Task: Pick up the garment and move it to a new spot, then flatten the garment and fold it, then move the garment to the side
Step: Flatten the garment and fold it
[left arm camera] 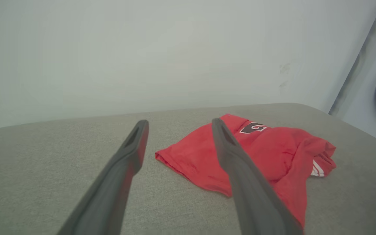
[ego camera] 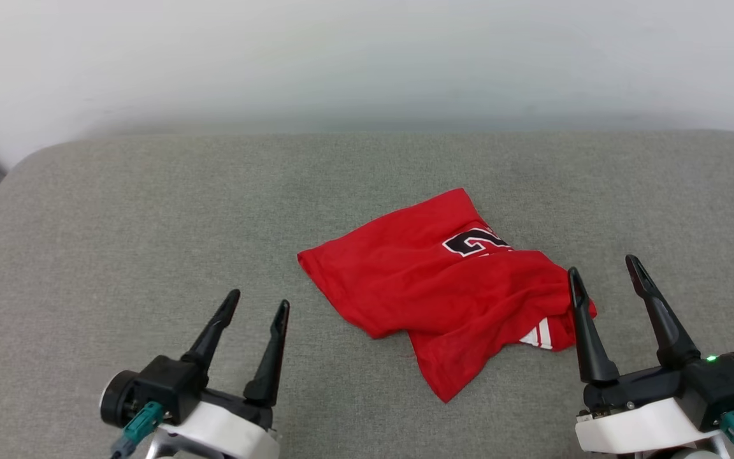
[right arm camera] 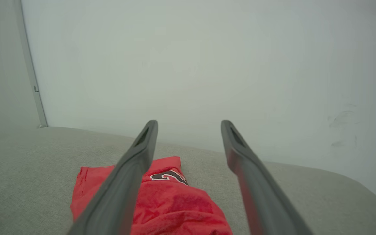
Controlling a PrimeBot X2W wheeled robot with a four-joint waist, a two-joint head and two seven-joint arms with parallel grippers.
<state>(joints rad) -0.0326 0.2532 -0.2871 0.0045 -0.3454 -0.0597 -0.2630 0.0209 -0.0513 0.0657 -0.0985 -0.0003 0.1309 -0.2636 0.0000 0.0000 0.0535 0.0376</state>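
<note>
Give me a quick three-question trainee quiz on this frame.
1. Fill in: the left gripper and right gripper both have jaws ___.
2. Multiple choice: in the head view, which sits nearer the garment? A) left gripper B) right gripper C) both equally near
3. True or false: the garment lies spread flat on the grey cushion.

Key: 1 open, holding nothing; 2 B; 3 false, it lies crumpled in a heap.
</note>
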